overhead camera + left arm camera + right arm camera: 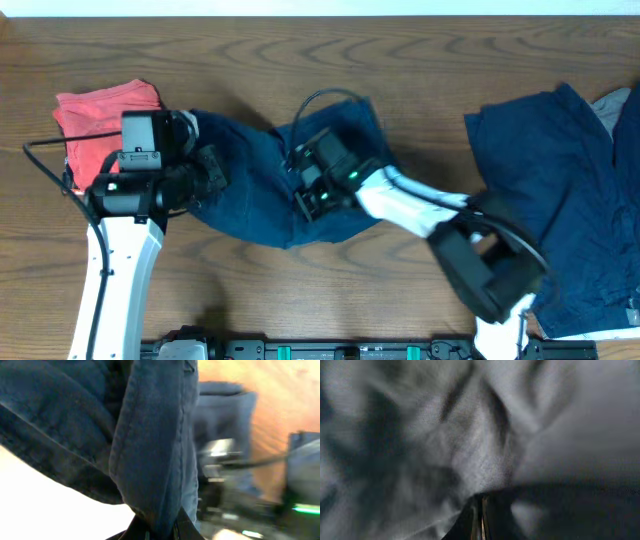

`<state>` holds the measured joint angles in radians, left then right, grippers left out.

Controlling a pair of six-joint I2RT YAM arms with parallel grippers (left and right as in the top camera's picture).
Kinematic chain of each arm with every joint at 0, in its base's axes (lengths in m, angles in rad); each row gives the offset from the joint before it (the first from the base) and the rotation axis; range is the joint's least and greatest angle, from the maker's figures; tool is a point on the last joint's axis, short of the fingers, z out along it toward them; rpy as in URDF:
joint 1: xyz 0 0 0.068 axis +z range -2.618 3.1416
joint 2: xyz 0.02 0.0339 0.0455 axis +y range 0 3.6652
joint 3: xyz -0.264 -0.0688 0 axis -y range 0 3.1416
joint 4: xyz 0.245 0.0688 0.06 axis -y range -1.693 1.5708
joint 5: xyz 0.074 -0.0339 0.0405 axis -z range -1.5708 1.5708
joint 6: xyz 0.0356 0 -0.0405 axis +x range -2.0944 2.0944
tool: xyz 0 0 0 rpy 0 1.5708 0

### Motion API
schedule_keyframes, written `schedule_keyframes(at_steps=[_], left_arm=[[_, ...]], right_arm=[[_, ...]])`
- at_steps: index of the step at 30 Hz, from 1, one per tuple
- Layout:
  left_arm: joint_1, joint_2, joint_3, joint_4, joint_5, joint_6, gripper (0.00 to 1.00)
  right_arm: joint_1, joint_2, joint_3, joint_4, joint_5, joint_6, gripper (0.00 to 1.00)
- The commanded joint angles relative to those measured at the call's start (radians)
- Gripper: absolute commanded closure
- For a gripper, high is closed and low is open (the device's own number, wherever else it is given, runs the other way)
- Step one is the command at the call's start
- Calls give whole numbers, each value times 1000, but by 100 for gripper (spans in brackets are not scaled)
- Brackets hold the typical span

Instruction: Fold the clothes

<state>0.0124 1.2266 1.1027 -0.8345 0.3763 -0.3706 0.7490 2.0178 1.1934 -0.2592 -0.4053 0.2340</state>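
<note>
A dark navy garment (255,195) lies crumpled at the table's middle, between my two arms. My left gripper (207,172) is at its left edge. In the left wrist view it (161,529) is shut on a thick fold of the navy cloth (150,445), which hangs lifted in front of the camera. My right gripper (305,198) is on the same garment's right part. In the right wrist view its fingers (481,509) are pressed together, with wrinkles of the cloth (445,435) running out from their tips. A second navy garment (560,200) lies spread at the right.
A red cloth (100,118) lies bunched at the far left, behind the left arm. A grey cloth (622,105) peeks out at the right edge by the second garment. The wooden table (300,300) shows in front of the middle garment.
</note>
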Motion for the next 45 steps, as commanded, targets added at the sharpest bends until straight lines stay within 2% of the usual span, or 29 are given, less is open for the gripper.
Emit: schedule_keyframes(at_steps=[1, 7, 9, 12, 16, 21, 26, 32, 36, 45], left_arm=[[4, -21, 61, 2, 88, -36, 94], [3, -21, 74, 21, 88, -70, 94], [3, -21, 74, 20, 88, -72, 94], [3, -21, 74, 16, 88, -72, 94], [3, -21, 74, 5, 88, -72, 94], [2, -20, 74, 1, 88, -72, 94], [-24, -13, 74, 4, 87, -72, 94], [-83, 28, 74, 18, 87, -84, 94], [-137, 65, 74, 53, 87, -143, 94], [-352, 160, 74, 280, 83, -311, 94]], right_arm=[[56, 66, -14, 42, 4, 66, 97], [108, 88, 4, 163, -18, 69, 94], [101, 86, 35, 142, -18, 66, 87], [59, 60, 97, 33, -10, 24, 80], [-48, -27, 167, -183, 98, 8, 76], [-214, -119, 175, -404, 179, -72, 78], [-325, -115, 133, -561, 249, -84, 81], [-350, -115, -17, -485, 248, -93, 82], [-334, -115, -95, -418, 245, -89, 84], [-278, -115, -134, -399, 245, -38, 87]])
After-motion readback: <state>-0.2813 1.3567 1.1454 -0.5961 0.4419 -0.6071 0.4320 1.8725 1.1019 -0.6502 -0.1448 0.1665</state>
